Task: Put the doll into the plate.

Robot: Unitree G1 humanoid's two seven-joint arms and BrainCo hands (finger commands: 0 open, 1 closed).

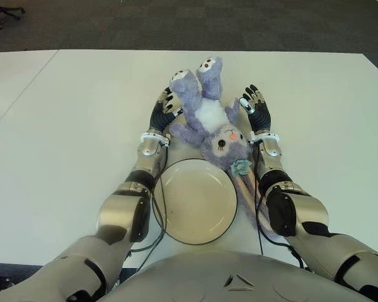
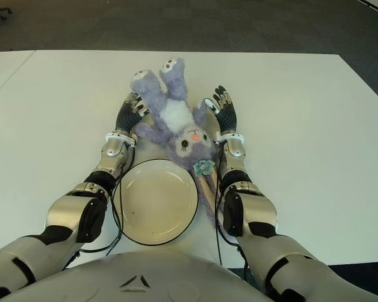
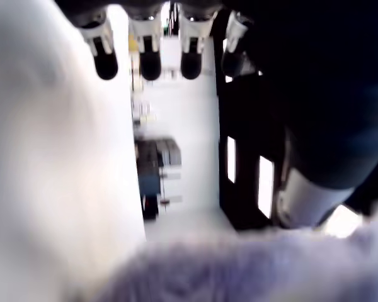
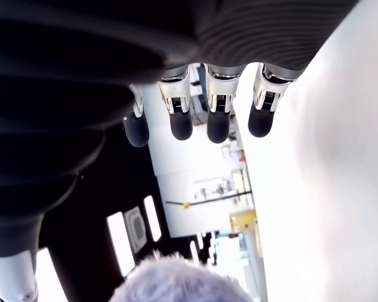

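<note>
Between the two hands, the fingers [image 1: 166, 102] of the left hand [image 1: 162, 113] and those of the right hand [image 1: 257, 107] stand apart, gripping nothing, flanking the purple doll [image 1: 208, 116]. It lies on the white desk [image 1: 63, 126], head just beyond the empty plate [image 1: 195, 200], ears trailing beside its rim.

This looks like a robotics lab or office workroom: a broad, plain white rectangular table [image 1: 69, 126] stands on dark grey, short-pile commercial carpet [image 1: 176, 25]. At the far left corner of the head views, the black wheeled base of an office chair [image 1: 6, 11] shows on that carpet. The wrist views give blurred glimpses of what may be shelving or equipment racks [image 3: 152, 167] against a bright wall, and bright light panels on a dark ceiling.
</note>
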